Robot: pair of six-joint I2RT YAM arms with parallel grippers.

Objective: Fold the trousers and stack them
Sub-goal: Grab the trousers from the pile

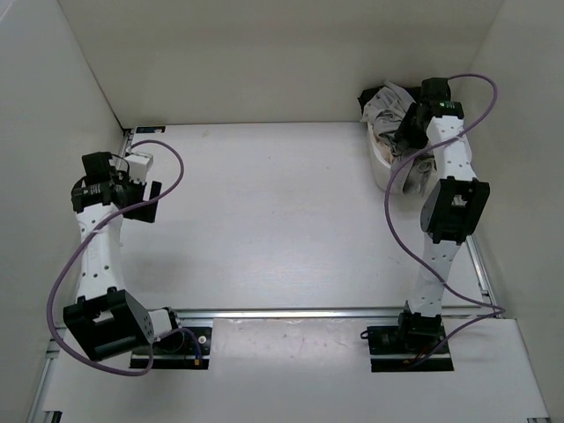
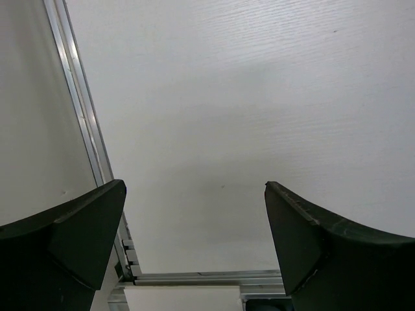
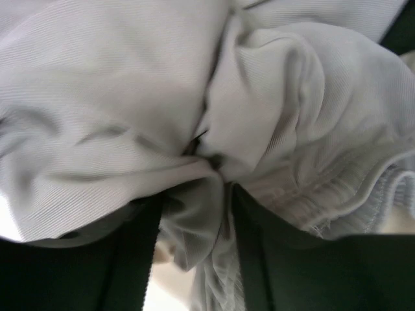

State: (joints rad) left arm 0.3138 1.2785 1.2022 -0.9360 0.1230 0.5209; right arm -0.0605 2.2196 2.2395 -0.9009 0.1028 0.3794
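The trousers [image 1: 389,104] are a crumpled grey bundle in a white basket [image 1: 380,167] at the back right; part of the fabric hangs over the basket's front. My right gripper [image 1: 402,132] reaches into the basket. In the right wrist view it [image 3: 194,217] is closing on a fold of the soft grey trousers fabric [image 3: 117,110], with a ribbed waistband [image 3: 337,201] beside the right finger. My left gripper [image 1: 141,199] hovers over the bare table at the left, open and empty; its jaws stand wide apart in the left wrist view [image 2: 194,214].
A black garment [image 1: 368,93] lies at the basket's back edge. White walls enclose the table on the left, back and right. A metal rail [image 2: 78,116] runs along the table's left edge and another [image 1: 291,313] along the front, by the arm bases.
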